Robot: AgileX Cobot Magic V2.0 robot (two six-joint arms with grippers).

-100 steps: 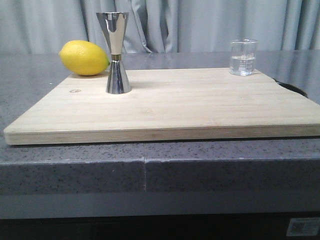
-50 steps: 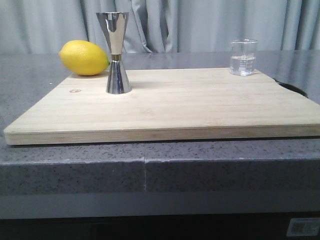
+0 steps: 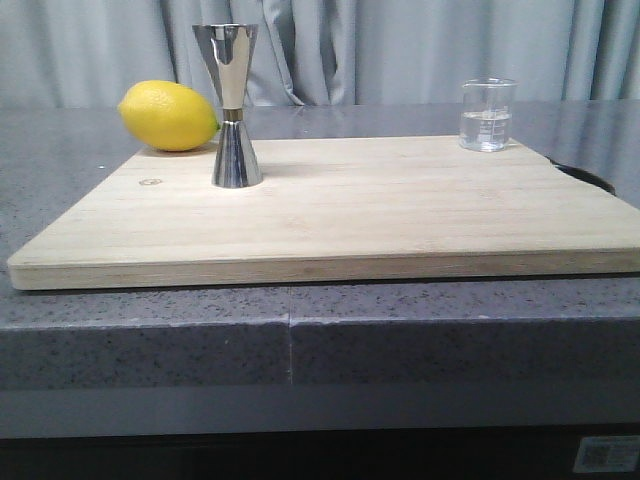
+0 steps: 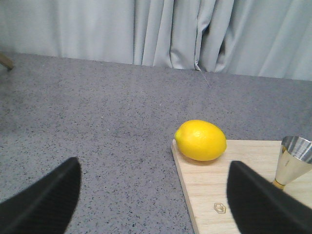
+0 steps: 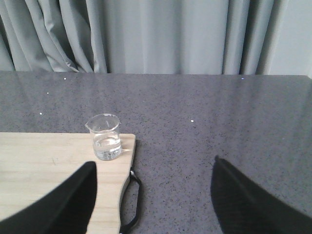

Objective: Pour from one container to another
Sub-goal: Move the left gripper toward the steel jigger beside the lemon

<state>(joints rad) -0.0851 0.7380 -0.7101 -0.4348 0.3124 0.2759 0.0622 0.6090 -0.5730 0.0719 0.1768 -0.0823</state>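
Glass beaker [image 3: 487,115] upright, part-filled, at far right corner of cutting board [image 3: 400,215]. Steel jigger [image 3: 231,105] upright at board's left, beside lemon [image 3: 168,115]. Left hand [image 4: 153,202] and right hand [image 5: 153,197] both spread, holding nothing, above grey worktop [image 3: 60,150].

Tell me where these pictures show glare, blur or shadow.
Front view: bright reflections on the steel jigger, which throws a soft shadow on the board; all sharp. Left wrist view: the lemon is sharp, the dark fingers are blurred. Right wrist view: the beaker is clear, small glints on the counter.
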